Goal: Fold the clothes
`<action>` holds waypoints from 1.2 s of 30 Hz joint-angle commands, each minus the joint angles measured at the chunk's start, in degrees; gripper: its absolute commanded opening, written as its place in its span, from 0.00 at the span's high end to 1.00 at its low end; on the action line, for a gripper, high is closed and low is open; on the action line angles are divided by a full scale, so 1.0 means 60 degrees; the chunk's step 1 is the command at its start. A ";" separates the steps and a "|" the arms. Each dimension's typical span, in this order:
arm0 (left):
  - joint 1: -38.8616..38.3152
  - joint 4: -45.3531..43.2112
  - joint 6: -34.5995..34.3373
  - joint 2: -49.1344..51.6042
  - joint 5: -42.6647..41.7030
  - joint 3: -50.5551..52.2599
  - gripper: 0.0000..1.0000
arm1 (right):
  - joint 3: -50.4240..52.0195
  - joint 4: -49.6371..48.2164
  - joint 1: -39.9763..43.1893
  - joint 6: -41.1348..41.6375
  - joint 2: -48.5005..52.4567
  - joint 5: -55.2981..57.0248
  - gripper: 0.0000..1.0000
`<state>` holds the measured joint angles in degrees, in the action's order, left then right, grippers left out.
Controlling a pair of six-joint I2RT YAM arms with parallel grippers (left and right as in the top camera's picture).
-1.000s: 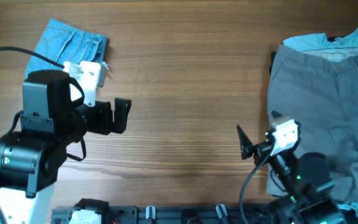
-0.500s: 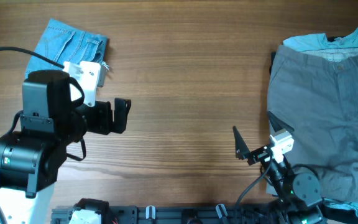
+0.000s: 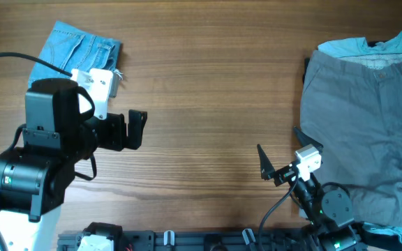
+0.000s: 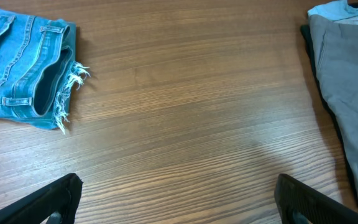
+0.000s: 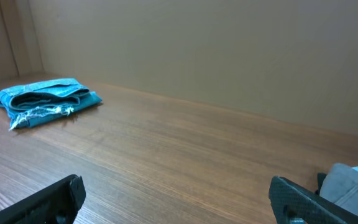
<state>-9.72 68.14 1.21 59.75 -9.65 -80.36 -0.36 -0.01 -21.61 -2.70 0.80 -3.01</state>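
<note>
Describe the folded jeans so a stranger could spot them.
On the wooden table, look to the top left of the overhead view. The jeans lie there, a small folded bundle. Only they are blue denim with frayed white threads; the trousers opposite are grey.

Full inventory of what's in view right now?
jeans: 1, light blue, folded, far left of the table, frayed white hem showing
trousers: 1, grey-brown, spread flat at the right
pale blue garment: 1, under the trousers, showing past their top edge
table: 1, brown wood
left gripper: 1, black, open, over bare wood near the jeans
right gripper: 1, black, open, by the trousers' left edge
</note>
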 commanded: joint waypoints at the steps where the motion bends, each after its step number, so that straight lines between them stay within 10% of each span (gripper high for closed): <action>1: -0.0051 -0.0025 -0.0066 0.0000 0.0055 -0.0040 0.00 | 0.0007 -0.0022 -0.0051 -0.0029 0.0036 -0.0149 0.00; 18: 0.0645 -0.0841 -0.0321 -0.0922 0.0259 0.0280 0.00 | 0.0007 -0.0022 -0.0051 -0.0029 0.0036 -0.0149 0.00; 36: 0.1872 -0.9635 -0.2102 -0.8830 0.0379 1.0856 0.00 | 0.0007 -0.0022 -0.0051 -0.0029 0.0036 -0.0149 0.00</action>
<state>1.15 13.65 -9.54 13.78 -7.92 -22.92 -0.36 -0.01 -21.61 -2.70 1.02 -2.98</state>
